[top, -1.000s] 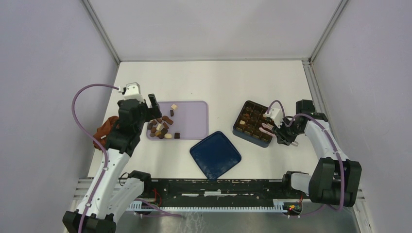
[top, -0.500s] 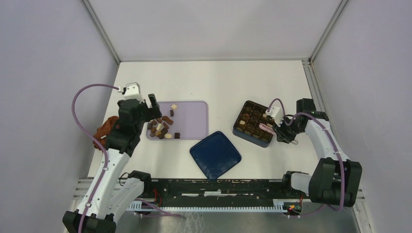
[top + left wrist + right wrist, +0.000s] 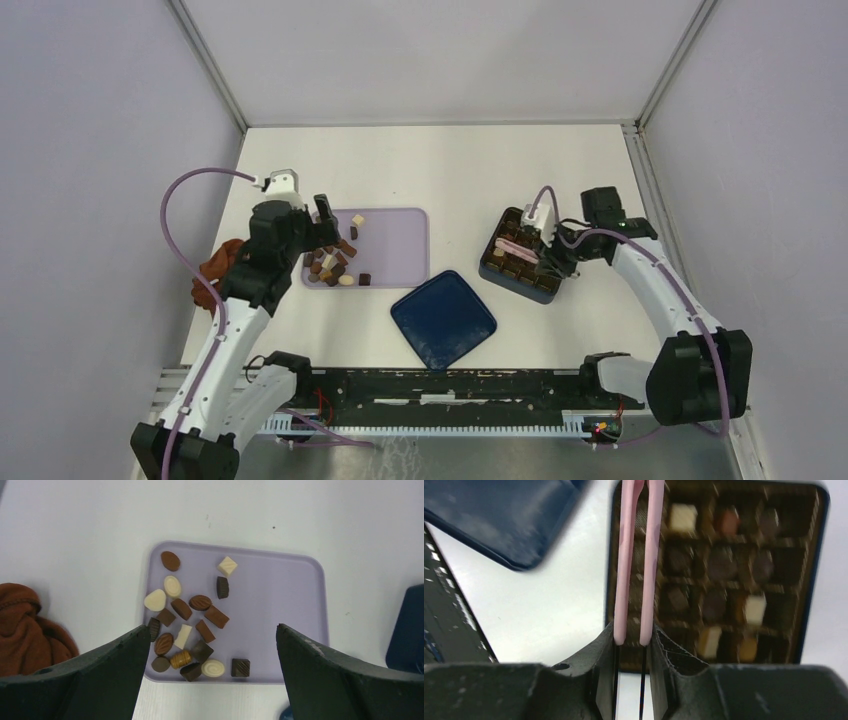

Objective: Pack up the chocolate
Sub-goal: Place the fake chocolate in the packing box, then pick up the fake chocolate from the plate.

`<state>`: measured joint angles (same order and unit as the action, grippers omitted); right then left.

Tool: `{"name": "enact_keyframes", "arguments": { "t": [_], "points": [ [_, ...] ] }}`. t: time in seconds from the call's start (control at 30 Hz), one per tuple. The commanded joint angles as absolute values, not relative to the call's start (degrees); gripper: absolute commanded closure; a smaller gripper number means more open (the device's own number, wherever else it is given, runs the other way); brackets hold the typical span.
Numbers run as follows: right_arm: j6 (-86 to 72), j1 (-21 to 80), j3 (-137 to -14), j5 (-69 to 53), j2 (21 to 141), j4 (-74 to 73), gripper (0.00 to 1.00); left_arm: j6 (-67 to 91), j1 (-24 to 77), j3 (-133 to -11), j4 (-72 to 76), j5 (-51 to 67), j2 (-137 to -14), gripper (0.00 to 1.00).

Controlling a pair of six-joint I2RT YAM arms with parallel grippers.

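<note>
Pink tongs (image 3: pixel 626 555) sit clamped in right pincer (image 3: pixel 633 640); chocolate (image 3: pixel 200 602) lies below wide-open left pincer (image 3: pixel 211 629).

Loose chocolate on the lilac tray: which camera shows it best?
Left wrist: it looks straight down on the chocolate, so each piece's shape and colour is distinct against the tray. Top external shows the same pieces only as tiny specks. Right wrist misses the tray altogether.

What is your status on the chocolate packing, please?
Left jaws open above chocolates on purple tray. Right jaws shut on pink tongs over the box. Blue lid lies aside, blocking nothing.
</note>
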<state>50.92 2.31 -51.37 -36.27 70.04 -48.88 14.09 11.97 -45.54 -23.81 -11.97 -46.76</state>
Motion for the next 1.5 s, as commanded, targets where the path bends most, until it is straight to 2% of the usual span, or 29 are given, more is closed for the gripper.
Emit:
{"name": "enact_keyframes", "arguments": {
  "t": [0.0, 0.17, 0.3, 0.5, 0.73, 0.93, 1.1, 1.47],
  "points": [
    [45.0, 11.4, -54.3, -42.0, 69.7, -41.2, 0.69, 18.6, 11.7, -49.0, -25.1, -2.0, -48.6, 0.01],
    [42.5, 21.1, -57.3, -41.0, 72.7, -37.6, 0.69, 25.6, 11.6, -48.3, -27.6, 6.3, -46.0, 0.01],
    [41.1, 28.5, -60.1, -36.6, 75.5, -36.2, 0.68, 28.6, 11.6, -44.6, -28.4, 7.6, -44.6, 0.01],
    [40.3, 40.8, -65.3, -24.9, 82.2, -34.5, 0.68, 25.6, 11.6, -47.4, -33.3, 2.5, -46.5, 0.02],
    [41.6, 50.8, -77.9, -13.6, 95.9, -38.1, 0.67, 18.0, 11.7, -52.6, -34.1, -8.5, -51.6, 0.01],
    [41.3, 53.8, -88.2, -7.9, 106.7, -41.3, 0.66, 13.9, 11.6, -53.3, -30.7, -15.6, -53.9, 0.01],
    [41.0, 54.6, -93.6, -5.6, 112.7, -43.1, 0.65, 14.3, 11.5, -49.1, -25.3, -19.8, -52.0, 0.01],
    [40.1, 55.0, -98.9, -5.8, 119.4, -46.4, 0.62, 13.9, 11.6, -45.2, -24.7, -24.4, -43.6, 0.0]
  ]
}}
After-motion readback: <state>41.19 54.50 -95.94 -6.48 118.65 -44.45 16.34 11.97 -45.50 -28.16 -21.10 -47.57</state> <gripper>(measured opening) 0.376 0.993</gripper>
